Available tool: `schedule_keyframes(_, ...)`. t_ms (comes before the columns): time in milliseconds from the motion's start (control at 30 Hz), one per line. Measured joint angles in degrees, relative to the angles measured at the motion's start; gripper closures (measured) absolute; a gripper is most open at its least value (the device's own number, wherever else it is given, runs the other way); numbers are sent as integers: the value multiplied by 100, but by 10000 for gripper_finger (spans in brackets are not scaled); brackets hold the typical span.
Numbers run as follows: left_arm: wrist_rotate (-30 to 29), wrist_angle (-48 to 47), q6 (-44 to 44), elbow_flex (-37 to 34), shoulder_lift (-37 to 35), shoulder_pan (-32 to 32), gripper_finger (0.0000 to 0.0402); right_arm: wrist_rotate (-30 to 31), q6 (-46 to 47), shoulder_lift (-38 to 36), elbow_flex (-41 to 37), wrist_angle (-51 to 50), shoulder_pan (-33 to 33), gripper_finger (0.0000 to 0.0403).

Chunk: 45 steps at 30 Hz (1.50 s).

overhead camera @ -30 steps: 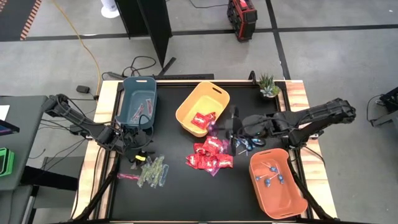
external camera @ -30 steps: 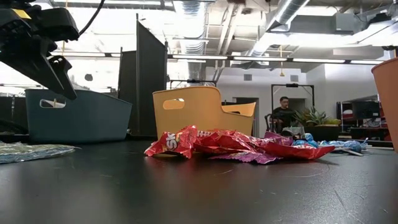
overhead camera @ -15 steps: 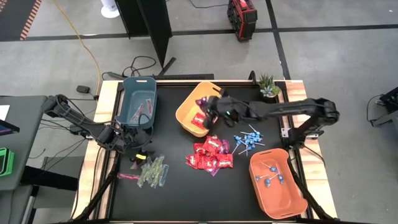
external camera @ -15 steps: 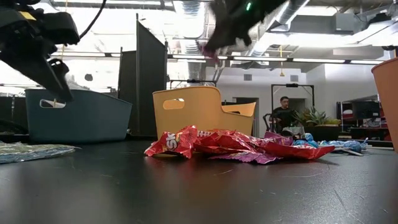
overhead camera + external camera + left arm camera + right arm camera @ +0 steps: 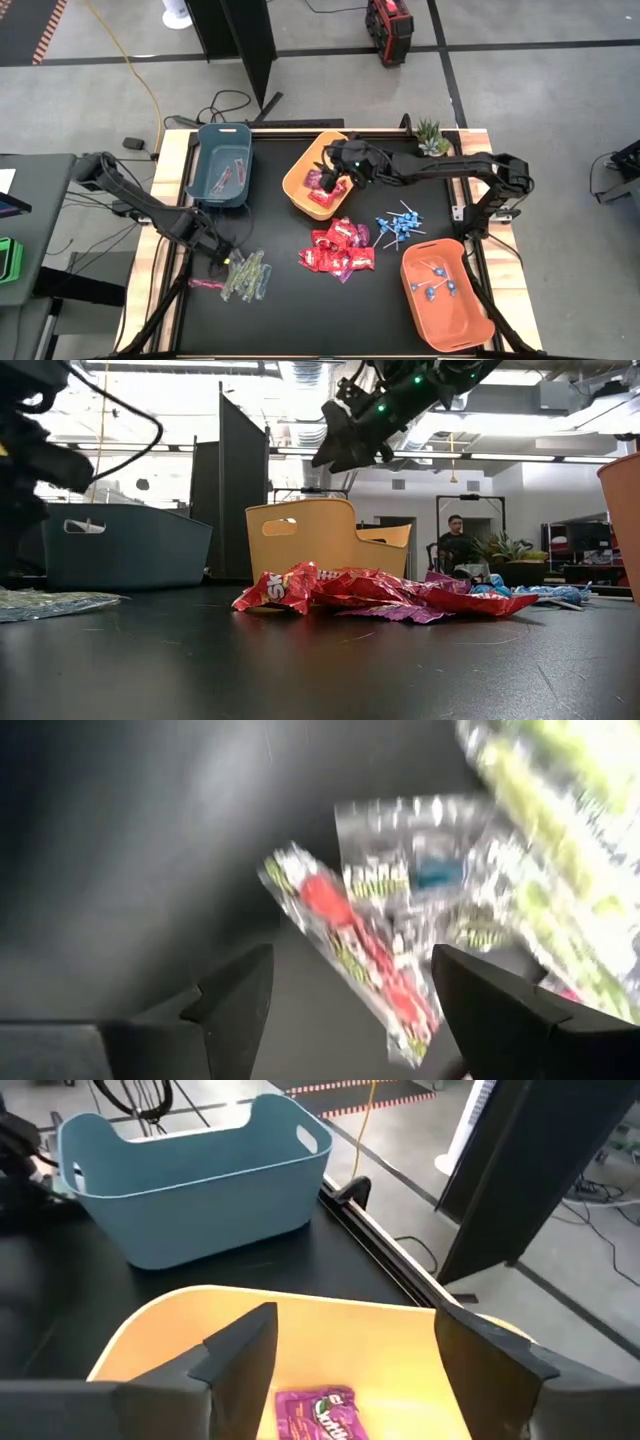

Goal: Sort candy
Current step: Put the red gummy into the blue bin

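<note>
1. The left gripper (image 5: 222, 256) sits low near the table's left edge, fingers apart and holding nothing, just beside the pile of thin green stick packets (image 5: 246, 275); in its wrist view a clear packet with red print (image 5: 352, 942) lies between the finger tips on the black surface.
2. The blue bin (image 5: 221, 163) stands at the back left corner with a few stick packets inside. Bare black tabletop (image 5: 290, 320) lies between it and the green pile, and more runs along the front edge.
3. The yellow bin (image 5: 300, 186) stands at the back centre, holding red square packets and a magenta packet (image 5: 320, 1413).
4. The right gripper (image 5: 340, 170) hangs over the yellow bin, fingers spread, nothing between them; the magenta packet lies in the bin below it.
5. A heap of red square packets (image 5: 338, 248) lies mid-table, just in front of the yellow bin.
6. Blue lollipops (image 5: 397, 224) on white sticks lie loose to the right of that heap, near the orange bin (image 5: 470, 318), which holds several more at the front right corner.
7. A small potted plant (image 5: 432, 138) stands at the back right corner.
8. Wooden rails border the table's left and right sides.
9. Beyond the table, the low view shows a dark partition (image 5: 243, 485), ceiling ducts and a seated person (image 5: 456, 543) far back.
</note>
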Motion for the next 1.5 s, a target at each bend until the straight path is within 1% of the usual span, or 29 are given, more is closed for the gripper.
schedule_keyframes(100,287,3,-163,0,252,-88,134,-2,-44,0,0,130,17,112)
schedule_keyframes(233,463,4,-378,0,519,-183,134,0,-106,0,0,222,74,112)
schedule_keyframes(600,448,64,-569,55,1546,-206,139,0,-109,0,0,254,354,112)
schedule_keyframes(700,531,86,-574,71,1643,-204,167,0,-109,0,0,275,419,112)
schedule_keyframes(767,521,66,-607,109,1658,-206,204,2,-107,0,0,281,462,112)
schedule_keyframes(833,487,35,-602,138,1628,-206,252,2,-107,0,0,289,503,112)
schedule_keyframes(967,440,-35,-467,253,1630,-206,366,4,-107,0,0,377,592,112)
schedule_keyframes(1000,442,-59,-451,288,1627,-206,381,4,-107,0,0,383,619,112)
schedule_keyframes(1167,439,-454,-365,609,1577,-206,396,4,-107,0,0,378,766,112)
schedule_keyframes(1300,313,-940,-120,1149,1328,-206,399,9,-188,0,0,355,914,112)
schedule_keyframes(1433,24,-1486,85,1840,990,-206,400,22,-391,0,0,350,1113,112)
schedule_keyframes(1500,-155,-1707,325,2159,823,-217,401,20,-414,0,0,347,1206,112)
